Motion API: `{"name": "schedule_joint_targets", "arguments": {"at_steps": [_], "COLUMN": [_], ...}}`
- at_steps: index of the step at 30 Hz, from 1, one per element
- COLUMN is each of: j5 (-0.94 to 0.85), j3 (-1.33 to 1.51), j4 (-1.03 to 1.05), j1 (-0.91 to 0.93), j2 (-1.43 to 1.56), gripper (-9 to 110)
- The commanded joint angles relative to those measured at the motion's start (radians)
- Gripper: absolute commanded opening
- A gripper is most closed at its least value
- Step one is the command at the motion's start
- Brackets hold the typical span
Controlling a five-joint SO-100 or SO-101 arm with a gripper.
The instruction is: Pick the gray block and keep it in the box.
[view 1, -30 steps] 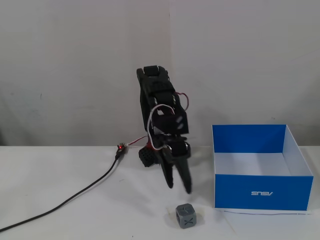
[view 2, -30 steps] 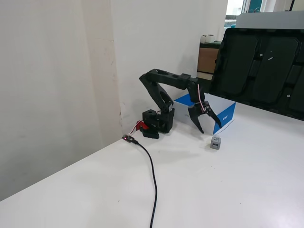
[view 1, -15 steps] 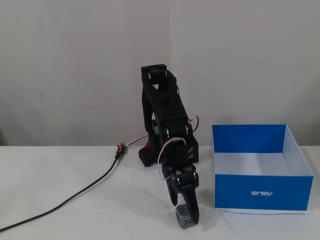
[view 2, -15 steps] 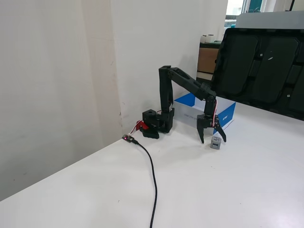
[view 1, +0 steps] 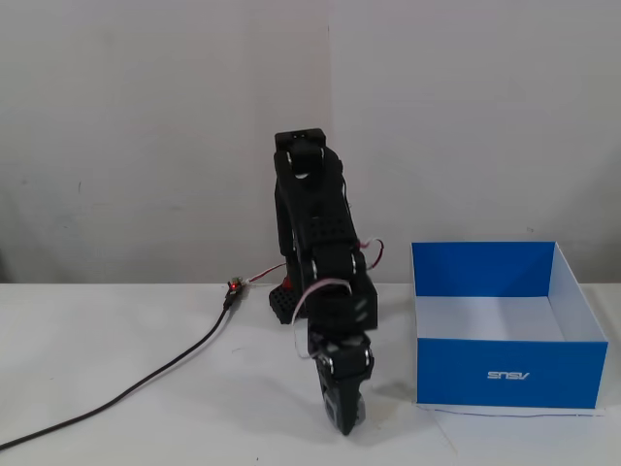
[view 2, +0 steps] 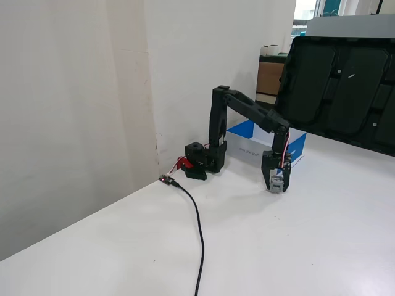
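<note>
Your tool point(view 2: 276, 187) is clenched on the gray block point(view 2: 276, 185) at the tabletop point(view 2: 321, 246) — just beside the box point(view 1: 505, 374), not in it.

In a fixed view your arm point(view 1: 315, 282) stands mid-table point(view 1: 146, 427), the box point(view 1: 505, 374) to its right, a cable point(view 1: 146, 383) trailing left. Your gripper point(view 2: 276, 186) reaches down near the box point(view 2: 296, 148), with the block point(view 2: 276, 184) at its tip.
</note>
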Motion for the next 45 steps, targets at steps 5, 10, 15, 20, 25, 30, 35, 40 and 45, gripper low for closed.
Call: {"name": "schedule_joint_targets", "arguments": {"at_steps": [5, 10, 15, 20, 25, 30, 35, 40, 45], "j5": [0.143, 0.138, 0.109, 0.057, 0.057, -0.044, -0.127, -0.152, -0.137], "j3": [-0.255, -0.377, -0.411, -0.331, -0.245, -0.235, -0.153, 0.043, 0.235], "j4": [0.135, 0.259, 0.397, 0.446, 0.402, 0.391, 0.301, 0.133, -0.015], "j1": [-0.089, -0.385, -0.755, -0.988, -0.92, -0.644, -0.333, -0.071, 0.156], "j2": [0.459, 0.561, 0.511, 0.357, 0.33, 0.342, 0.443, 0.612, 0.724], "gripper": [0, 0, 12, 51, 11, 1, 1, 0, 0]}}
